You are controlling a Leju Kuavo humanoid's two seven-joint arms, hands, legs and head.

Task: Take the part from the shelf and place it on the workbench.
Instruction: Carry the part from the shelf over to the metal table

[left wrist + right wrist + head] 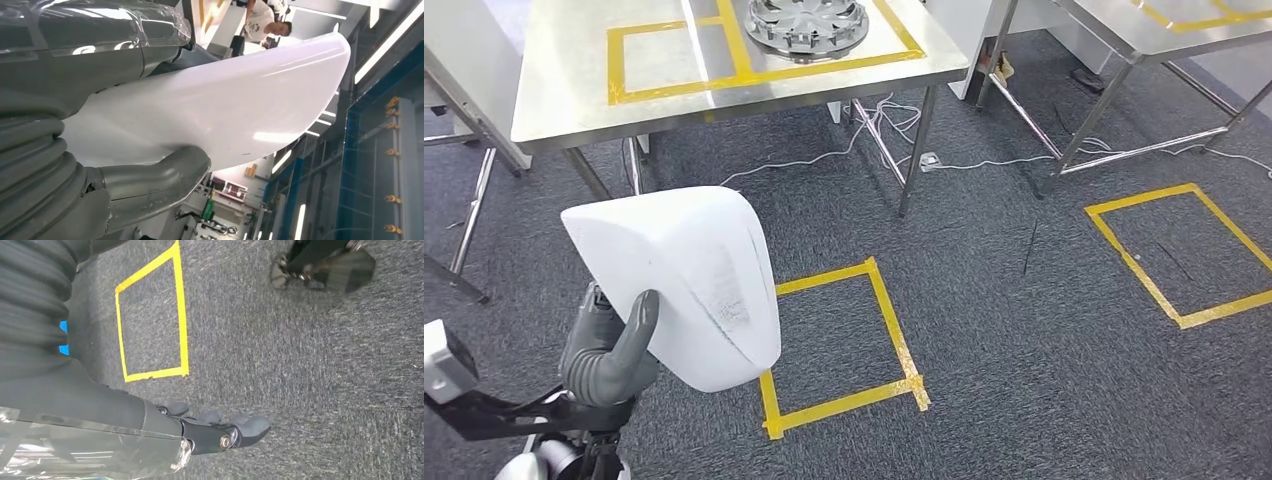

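A large white curved shell part (684,280) is held up at the lower left of the head view by my left hand (609,350), whose grey thumb presses on its near face. The left wrist view shows the same part (225,100) close up, with the thumb (160,175) under its smooth surface. The steel workbench (574,110) stands ahead at the top of the head view, marked with yellow tape rectangles. My right hand (215,430) hangs over the grey carpet, its fingers apart and holding nothing.
A round metal disc (809,22) lies on the workbench inside a taped rectangle. Yellow tape squares (844,345) mark the carpet in front of the bench and at the right (1179,250). White cables (874,140) trail under the bench. A second table (1144,30) stands at the right.
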